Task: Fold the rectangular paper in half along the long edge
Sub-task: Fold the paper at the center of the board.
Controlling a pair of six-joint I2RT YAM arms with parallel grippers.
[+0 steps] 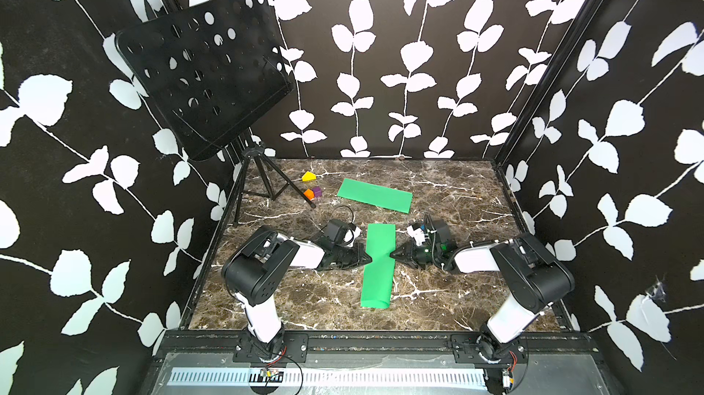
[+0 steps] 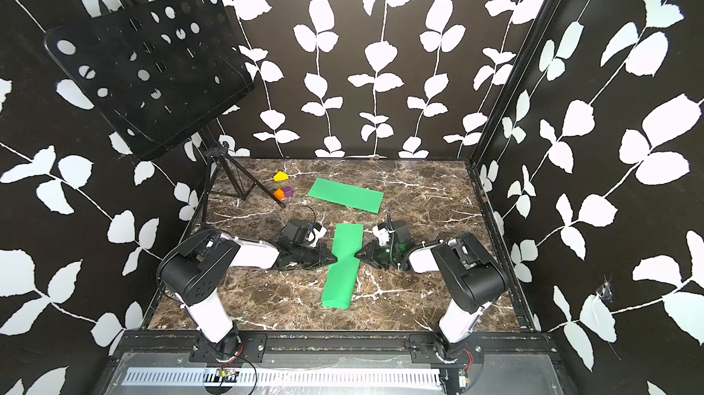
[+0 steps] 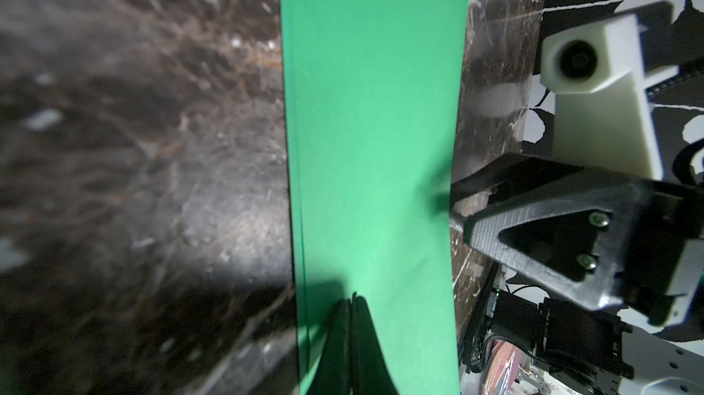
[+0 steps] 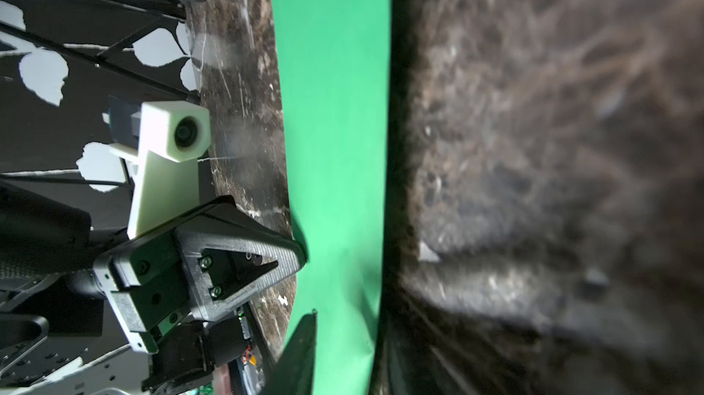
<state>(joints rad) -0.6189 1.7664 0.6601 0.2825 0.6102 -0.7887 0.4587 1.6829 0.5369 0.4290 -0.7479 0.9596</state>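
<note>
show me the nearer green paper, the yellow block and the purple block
nearer green paper [image 1: 379, 271]: a top view, middle of the strip
yellow block [image 1: 309, 176]: a top view, top face
purple block [image 1: 318, 192]: a top view, top face

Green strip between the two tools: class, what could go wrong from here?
1. The shut left tool touches one long edge of the green strip, and the right tool, jaws slightly apart, is at the opposite edge. A push from either could slide or buckle the strip.
2. The left wrist view shows the strip's layers slightly offset along one edge. Pressing now might crease a crooked fold.
</note>
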